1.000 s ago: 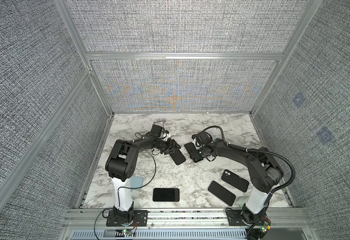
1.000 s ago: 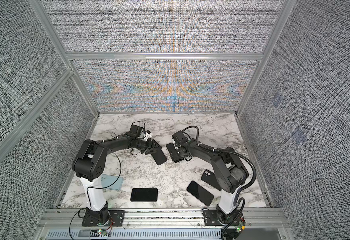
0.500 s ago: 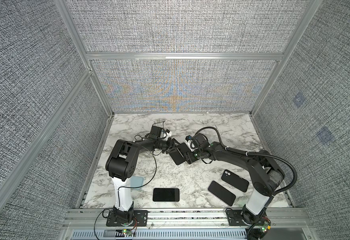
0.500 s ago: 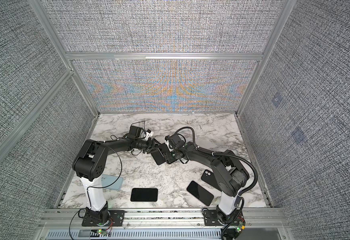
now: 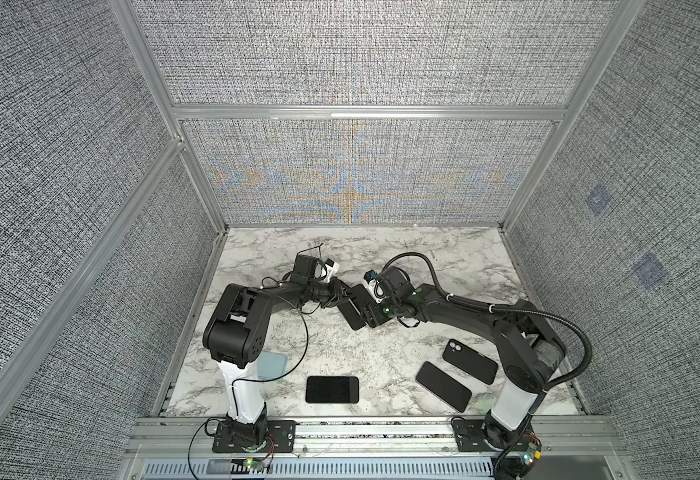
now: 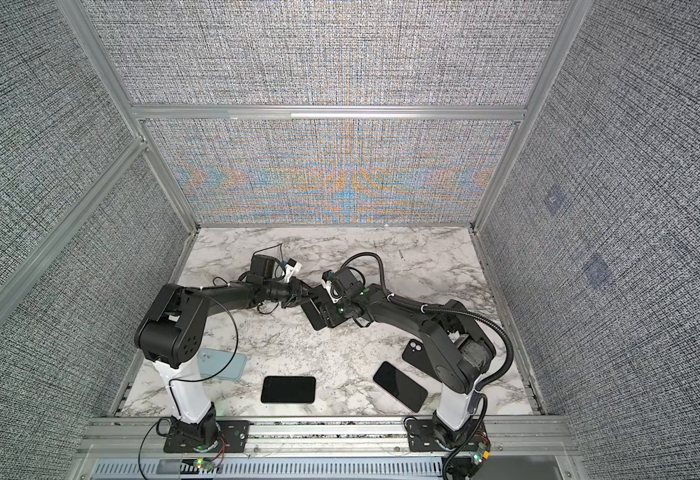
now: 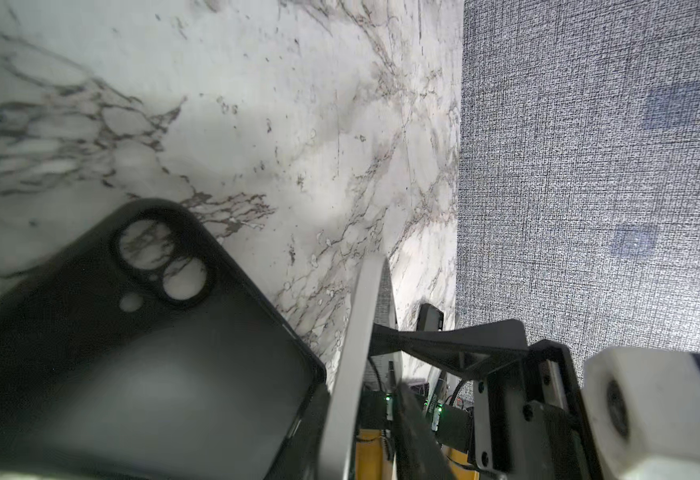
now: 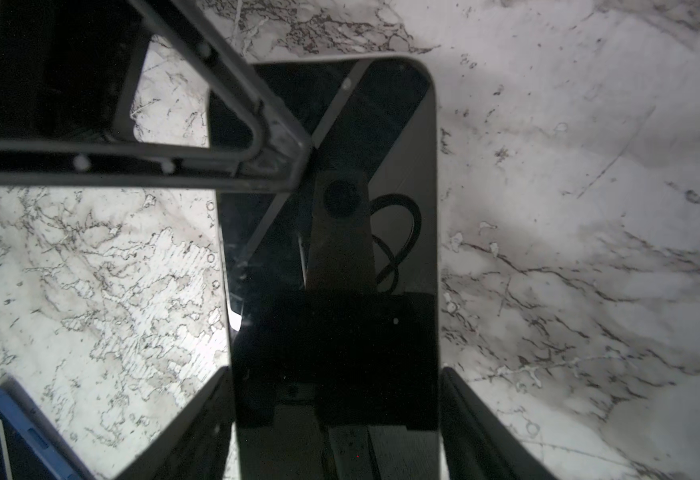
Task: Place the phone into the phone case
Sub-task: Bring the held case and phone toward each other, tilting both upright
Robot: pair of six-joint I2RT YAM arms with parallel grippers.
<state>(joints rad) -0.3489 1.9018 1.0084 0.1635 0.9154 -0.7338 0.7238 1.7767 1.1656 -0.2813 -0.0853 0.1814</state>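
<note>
At centre, right pincer (image 8: 335,382) gripping phone (image 8: 331,249), left pincer (image 5: 342,294) closing above black case (image 7: 153,353).

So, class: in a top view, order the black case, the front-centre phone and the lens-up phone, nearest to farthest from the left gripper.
1. black case, beneath the left gripper.
2. front-centre phone, by the front edge.
3. lens-up phone, far right.

The glossy black phone (image 8: 331,249) is clamped by its long edges in the right tool (image 8: 333,374), with its dark screen facing the wrist camera. The matte black phone case (image 7: 132,353) is empty, its camera cutout open. It sits tilted at mid-surface (image 5: 381,357), and one corner overlaps the phone's far end.
</note>
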